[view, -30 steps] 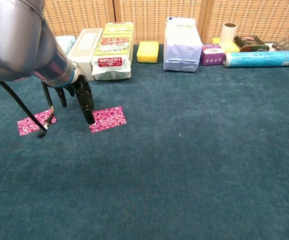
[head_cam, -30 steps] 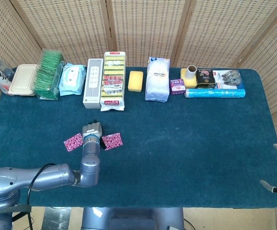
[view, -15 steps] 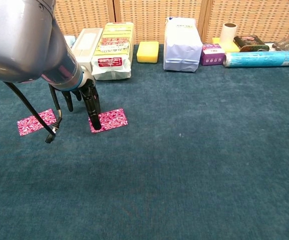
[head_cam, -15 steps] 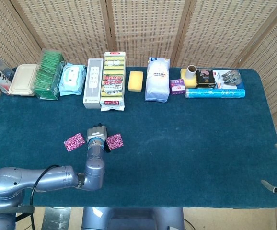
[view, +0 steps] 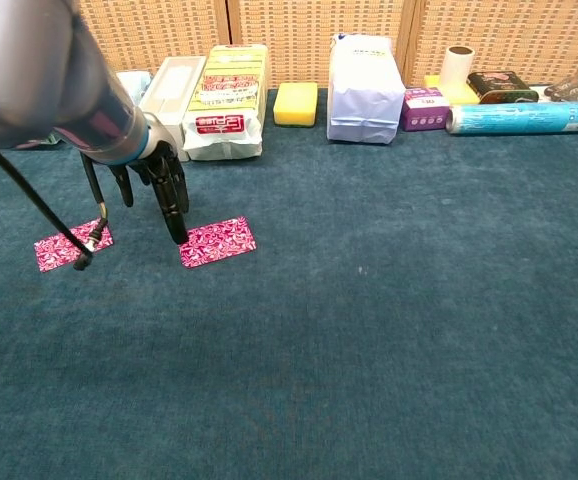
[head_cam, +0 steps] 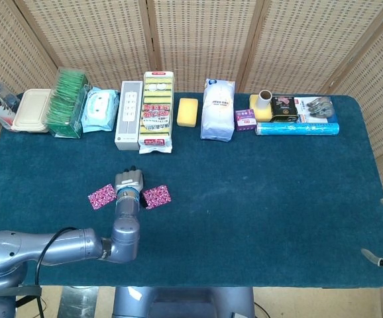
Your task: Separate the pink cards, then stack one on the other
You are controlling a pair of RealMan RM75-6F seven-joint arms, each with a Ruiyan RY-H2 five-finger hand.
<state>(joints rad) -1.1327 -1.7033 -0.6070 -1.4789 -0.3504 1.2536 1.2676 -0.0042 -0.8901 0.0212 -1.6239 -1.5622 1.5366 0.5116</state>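
Left robot hand (view: 149, 180) (fingers spread, holding nothing) hangs between two pink cards (view: 217, 242).

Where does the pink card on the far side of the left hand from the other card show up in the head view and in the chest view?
Head view: right pink card lies lower left of centre, just right of the left hand.
Chest view: same card sits left of centre, beside the hand's downward-pointing fingers.
Shared landmark: the yellow sponge in the back row, up and right of the card.
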